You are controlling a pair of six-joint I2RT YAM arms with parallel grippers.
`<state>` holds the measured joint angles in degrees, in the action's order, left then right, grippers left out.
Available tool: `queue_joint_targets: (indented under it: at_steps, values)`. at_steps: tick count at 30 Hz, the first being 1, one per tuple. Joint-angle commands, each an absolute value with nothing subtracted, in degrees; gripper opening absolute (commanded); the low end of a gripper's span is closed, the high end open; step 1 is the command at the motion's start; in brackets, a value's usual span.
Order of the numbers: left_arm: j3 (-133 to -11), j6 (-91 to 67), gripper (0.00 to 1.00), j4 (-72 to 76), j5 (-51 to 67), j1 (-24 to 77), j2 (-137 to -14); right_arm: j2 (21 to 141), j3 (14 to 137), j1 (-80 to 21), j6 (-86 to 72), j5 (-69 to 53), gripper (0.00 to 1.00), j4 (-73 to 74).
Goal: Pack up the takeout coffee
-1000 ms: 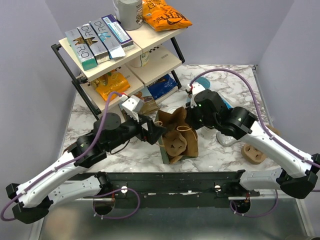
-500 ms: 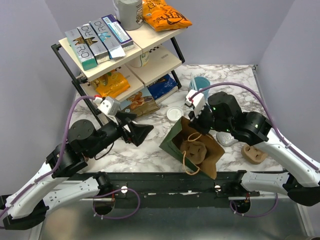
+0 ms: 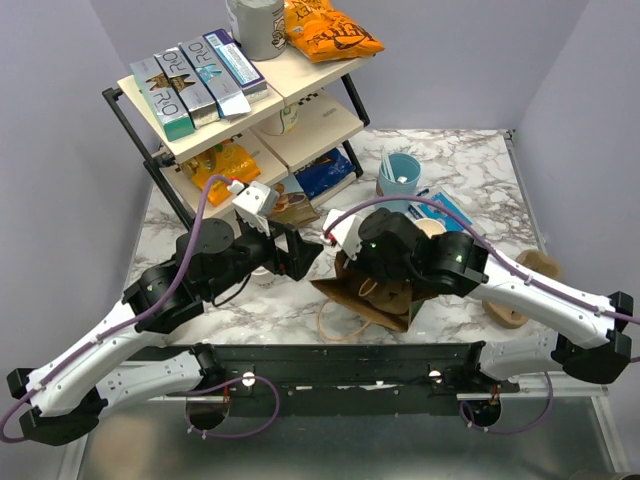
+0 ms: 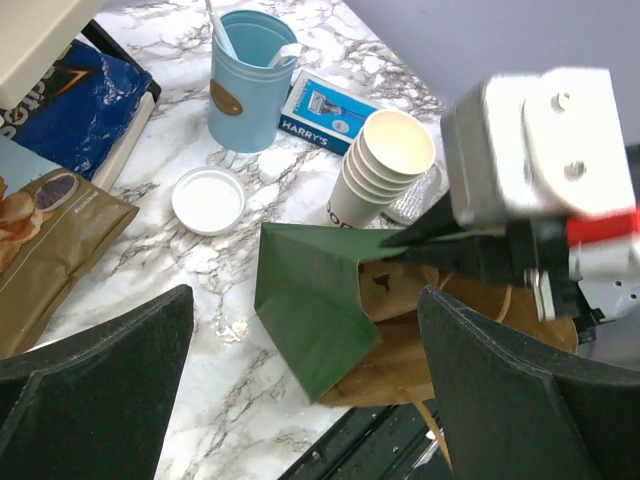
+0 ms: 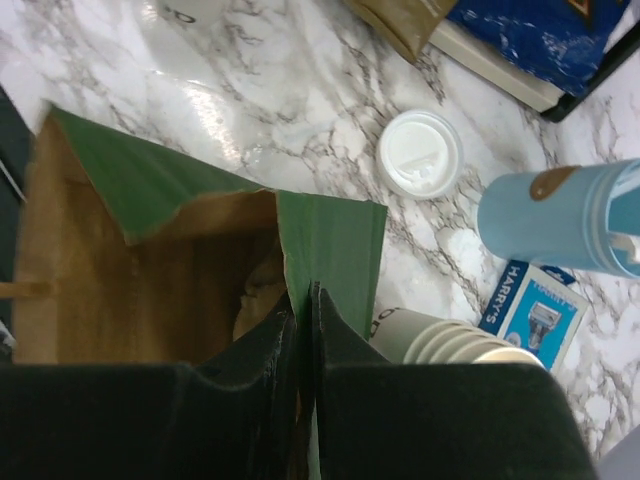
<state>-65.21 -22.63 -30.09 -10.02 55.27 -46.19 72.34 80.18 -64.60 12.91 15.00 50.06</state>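
Of the takeout coffee only the round white lid (image 4: 208, 200) (image 5: 418, 152) shows, on the marble beyond the bag; no cup wall shows beneath it, and the right arm hides it in the top view. A paper bag (image 3: 385, 295) (image 4: 315, 310) (image 5: 150, 280), green outside and brown inside, stands with its mouth open. My right gripper (image 3: 350, 258) (image 5: 303, 295) (image 4: 440, 245) is shut on the bag's green rim. My left gripper (image 3: 300, 250) (image 4: 305, 295) hangs wide open just left of the bag, touching nothing.
A light blue cup with white sticks (image 3: 398, 172) (image 4: 245, 80) (image 5: 555, 215), a stack of cream cups (image 4: 385, 170) (image 5: 450, 340) and a Harry's box (image 4: 325, 108) (image 5: 535, 305) sit behind the bag. The shelf rack (image 3: 230, 110) stands back left, snack bags (image 4: 60, 150) at its foot.
The right gripper has dragged the bag's rim leftward, and the bag has turned. The left gripper, drawn back half a second ago, has come closer to the bag again, still open.
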Motion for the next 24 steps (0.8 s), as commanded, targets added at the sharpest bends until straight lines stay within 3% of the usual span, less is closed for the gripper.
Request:
queue_joint_targets:
  at_steps: [1,5,13,18,24]
  values:
    - [-65.39,-21.97,0.99,-30.24,-11.95,55.63,-44.39,73.65,81.21,-68.72,11.44,17.75,0.18,49.13]
    - [-64.51,-22.15,0.99,-29.97,-11.08,55.63,-42.98,72.6,81.83,-70.22,8.7,15.73,0.18,48.61]
    - [-64.25,-22.94,0.99,-31.55,-5.81,55.63,-45.7,70.4,81.57,-70.58,9.14,22.85,0.18,44.39]
    - [-68.54,-24.78,0.99,-35.15,-1.67,55.63,-51.32,72.42,81.82,-70.49,8.88,29.51,0.19,42.37]
    - [-71.98,-27.33,0.99,-41.65,-4.57,55.55,-58.09,72.51,82.0,-70.58,6.95,27.6,0.19,39.64]
